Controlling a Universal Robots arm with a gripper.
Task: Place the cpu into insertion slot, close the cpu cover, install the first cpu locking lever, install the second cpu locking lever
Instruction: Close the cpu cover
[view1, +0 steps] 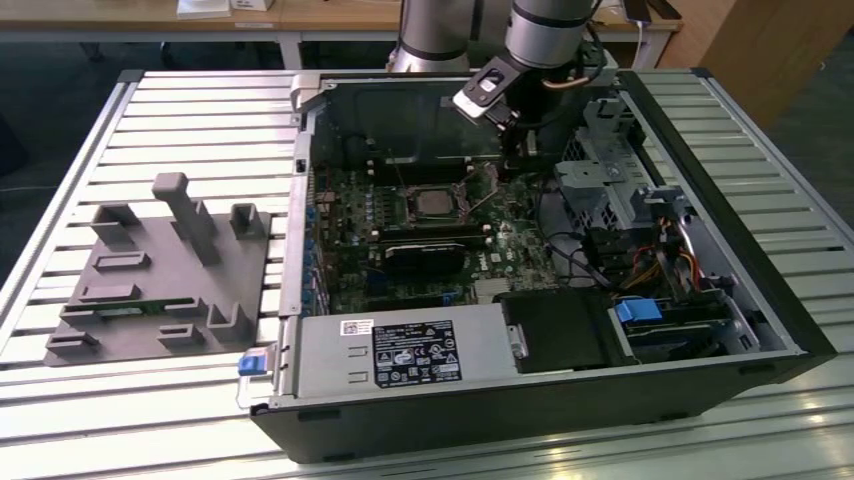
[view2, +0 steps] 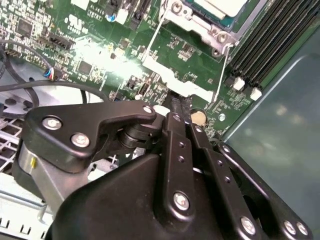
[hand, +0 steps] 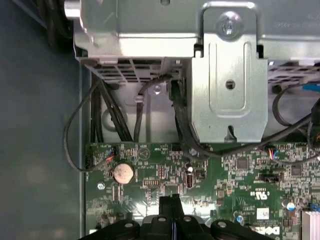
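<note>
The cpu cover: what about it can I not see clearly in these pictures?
1. Second wrist view: the cpu cover and the cpu are cut off by the picture's edge.
2. Exterior view: the insertion slot is too small to tell whether the cover is locked.

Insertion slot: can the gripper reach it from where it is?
Not straight across. In the second wrist view the gripper hangs close beside the insertion slot, but the open cpu cover stands up between them.
</note>
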